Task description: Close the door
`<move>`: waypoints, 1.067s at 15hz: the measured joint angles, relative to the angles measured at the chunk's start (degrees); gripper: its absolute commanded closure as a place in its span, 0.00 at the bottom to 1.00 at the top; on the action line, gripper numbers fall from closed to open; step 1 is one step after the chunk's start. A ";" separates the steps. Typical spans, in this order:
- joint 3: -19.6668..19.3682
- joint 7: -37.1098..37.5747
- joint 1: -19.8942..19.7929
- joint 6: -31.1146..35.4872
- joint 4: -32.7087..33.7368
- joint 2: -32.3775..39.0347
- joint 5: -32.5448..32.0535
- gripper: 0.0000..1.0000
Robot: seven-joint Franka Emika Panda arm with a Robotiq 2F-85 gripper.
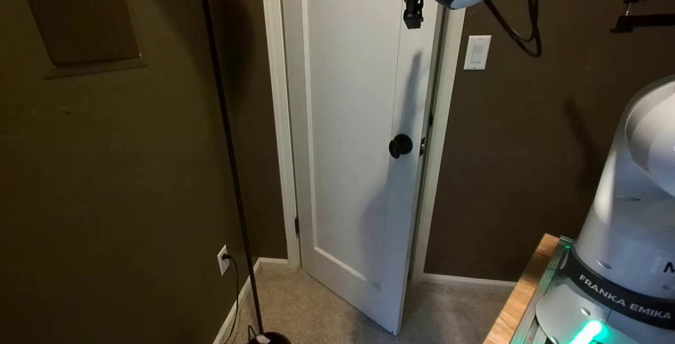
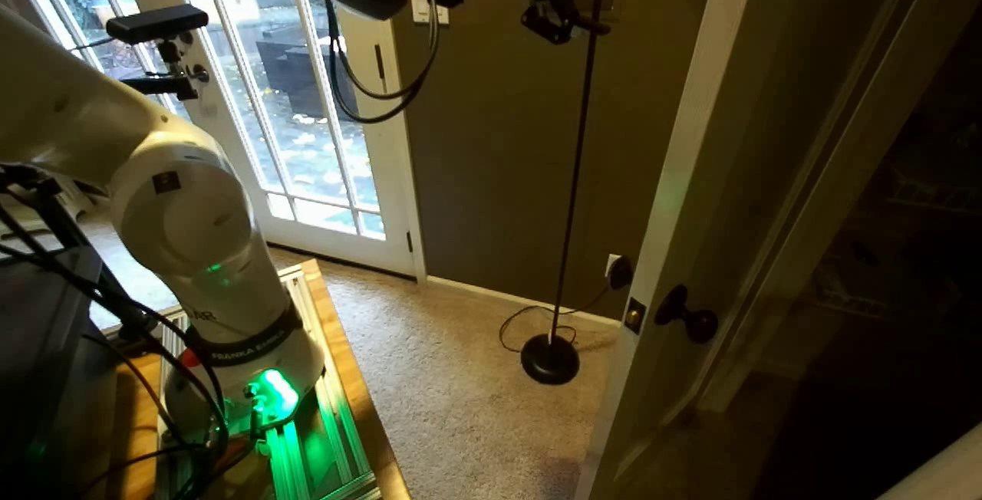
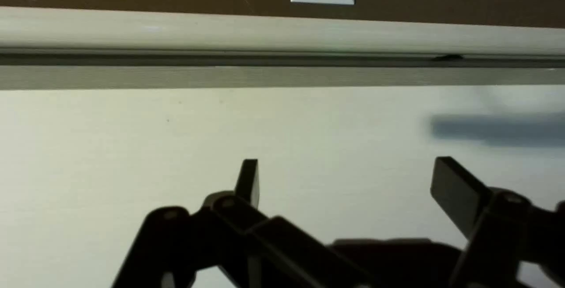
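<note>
At its frame (image 1: pixel 447 96), the door (image 1: pixel 348 112) hangs ajar; my tool (image 3: pixel 346 164), jaws apart w/ nothing held, faces it. Poss. fail: jaws skid b/c door's smooth, or push too soft, so latch (image 2: pixel 634 316) won't catch.

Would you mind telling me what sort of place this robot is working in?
Most likely a room in a home: there is beige carpet, a white panelled door standing partly open, and a glazed door that gives onto the outdoors.
</note>
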 measured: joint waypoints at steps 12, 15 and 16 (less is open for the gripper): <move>-3.14 16.72 -5.63 -11.33 5.99 17.67 -9.27 0.96; -4.41 18.29 -6.55 -11.59 7.32 20.13 -12.71 1.00; -4.95 18.79 -6.90 -11.57 7.60 20.89 -14.20 1.00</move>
